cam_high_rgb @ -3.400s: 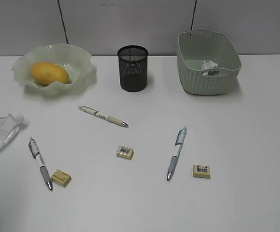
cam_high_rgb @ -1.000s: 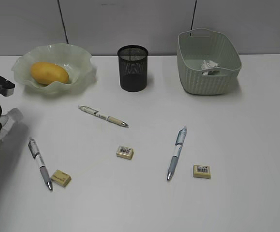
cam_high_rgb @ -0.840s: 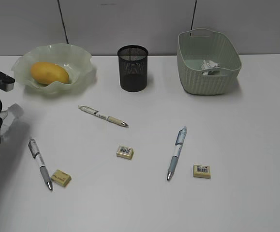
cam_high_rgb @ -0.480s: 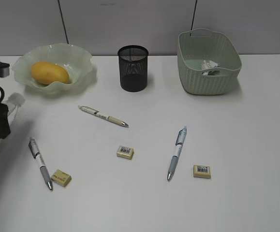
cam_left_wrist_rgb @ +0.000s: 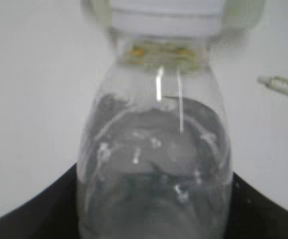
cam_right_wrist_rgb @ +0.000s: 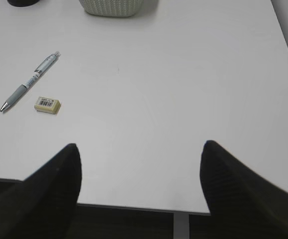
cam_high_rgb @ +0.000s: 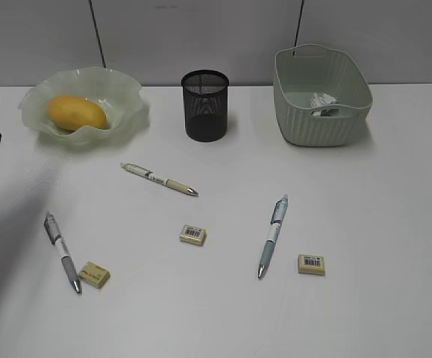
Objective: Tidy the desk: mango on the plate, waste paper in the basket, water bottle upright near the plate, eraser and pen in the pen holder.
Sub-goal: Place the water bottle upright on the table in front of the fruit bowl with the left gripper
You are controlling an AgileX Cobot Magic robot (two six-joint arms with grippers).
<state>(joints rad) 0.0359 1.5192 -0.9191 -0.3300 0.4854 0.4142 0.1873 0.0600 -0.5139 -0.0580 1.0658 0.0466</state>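
My left gripper [cam_left_wrist_rgb: 148, 219] clamped round small clear plastic water bottle [cam_left_wrist_rgb: 153, 164], white cap up; right gripper [cam_right_wrist_rgb: 140, 172] spread, empty.

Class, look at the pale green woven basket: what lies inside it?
Inside the basket a crumpled white waste paper lies on the floor. The near wall hides part of that floor.

The left gripper [cam_left_wrist_rgb: 153, 209] grips the bottle [cam_left_wrist_rgb: 153, 164], its dark jaws closed on either side of the lower body, cap pointing away from the wrist. Seen from outside, it sits at the far left, left of the plate [cam_high_rgb: 81, 104]. The right gripper [cam_right_wrist_rgb: 139, 184] hangs over the table's [cam_right_wrist_rgb: 183, 99] near edge, jaws spread wide, holding nothing.
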